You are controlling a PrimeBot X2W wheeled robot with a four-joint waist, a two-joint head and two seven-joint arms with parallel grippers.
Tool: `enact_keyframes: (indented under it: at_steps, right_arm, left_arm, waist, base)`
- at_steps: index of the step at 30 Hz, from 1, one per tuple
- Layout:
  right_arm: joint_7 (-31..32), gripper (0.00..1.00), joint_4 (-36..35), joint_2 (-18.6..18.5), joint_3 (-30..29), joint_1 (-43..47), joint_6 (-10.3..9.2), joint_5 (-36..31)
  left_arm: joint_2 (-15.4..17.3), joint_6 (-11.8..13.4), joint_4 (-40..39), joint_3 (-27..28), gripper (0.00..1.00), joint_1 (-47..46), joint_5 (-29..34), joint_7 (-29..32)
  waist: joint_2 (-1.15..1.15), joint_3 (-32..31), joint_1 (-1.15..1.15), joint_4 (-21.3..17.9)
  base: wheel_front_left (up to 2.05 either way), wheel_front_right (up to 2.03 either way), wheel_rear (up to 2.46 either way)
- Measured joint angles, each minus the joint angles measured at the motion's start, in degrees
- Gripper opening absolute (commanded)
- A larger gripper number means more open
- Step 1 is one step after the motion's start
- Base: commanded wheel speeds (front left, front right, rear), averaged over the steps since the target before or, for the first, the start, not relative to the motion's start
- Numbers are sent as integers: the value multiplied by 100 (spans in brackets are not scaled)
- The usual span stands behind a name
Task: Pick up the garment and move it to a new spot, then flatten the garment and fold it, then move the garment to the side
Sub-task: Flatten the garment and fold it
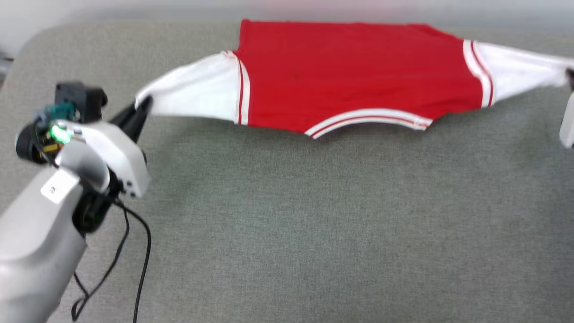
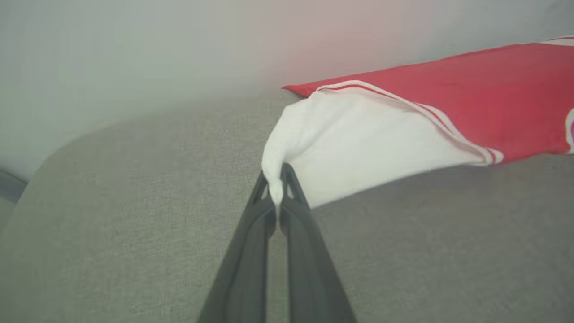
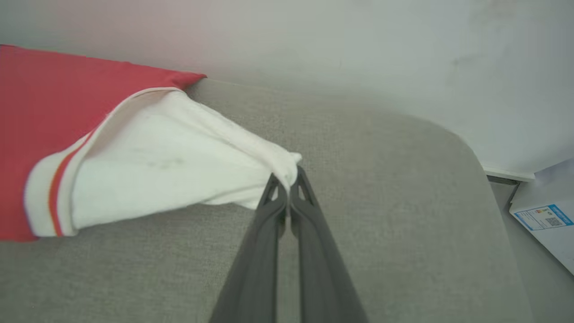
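Red garment (image 1: 358, 76) stretched across grey cushioned surface (image 1: 314, 224), left gripper (image 2: 276, 179) pinching one white sleeve tip, right gripper (image 3: 292, 177) pinching the other (fingers pressed together), labelled white box (image 3: 545, 220) beyond the edge.

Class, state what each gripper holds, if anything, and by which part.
Both hold the garment: the left gripper pinches one white sleeve's tip, the right gripper the other.

The left pincer (image 2: 277, 186) (fingers closed) pinches the garment (image 2: 358, 148)'s white sleeve.
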Motion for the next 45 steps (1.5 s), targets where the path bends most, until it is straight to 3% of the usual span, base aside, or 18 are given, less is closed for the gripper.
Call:
enact_keyframes:
  at_steps: [7,16,26,30,32,41,42,43,45]
  right_arm:
    - [371,0,-489,-145,-45,1213,1,577]
    - [1287,0,-1341,-355,-216,2744,1,1207]
    - [2688,0,-2702,-512,-1014,4366,0,1543]
    - [3499,0,-3201,-409,-1467,5041,0,1490]
    - [4163,0,-3743,-132,-1887,5536,-1,1304]
    - [4913,0,-4802,294,-2439,5851,-2,865]
    - [4943,88,-4893,301,-2443,5844,-2,861]
    - [5000,100,-4968,314,-2460,5816,-2,866]
    - [5063,100,-5141,322,-2455,5717,-3,878]
  left_arm:
    - [298,310,-810,-130,0,1237,-399,538]
    - [637,851,-1815,-166,0,2709,-808,649]
    - [1143,1214,-2846,-237,0,3786,-1209,1023]
    - [1237,1300,-3144,-304,0,4089,-1386,1206]
    - [1230,1304,-3321,-407,0,4220,-1510,1350]
    - [1224,1299,-3566,-472,0,4133,-1480,1519]
    - [1227,1299,-3611,-466,0,4096,-1471,1536]
    - [1228,1299,-3671,-456,0,4057,-1468,1545]
    - [1234,1305,-3830,-465,0,4008,-1439,1604]
  waist:
    - [0,-508,0,-28]
    - [0,-1058,0,-79]
    - [0,-1433,0,-93]
    - [0,-1488,0,-88]
    - [0,-1470,0,-86]
    - [0,-1264,1,-74]
    - [0,-1232,1,-71]
    - [0,-1198,2,-67]
    - [0,-1115,2,-57]
  base:
    - [0,0,0]
    - [0,0,0]
    - [0,0,0]
    - [0,0,0]
    - [0,0,0]
    - [0,0,0]
    - [0,0,0]
    - [0,0,0]
    - [0,0,0]
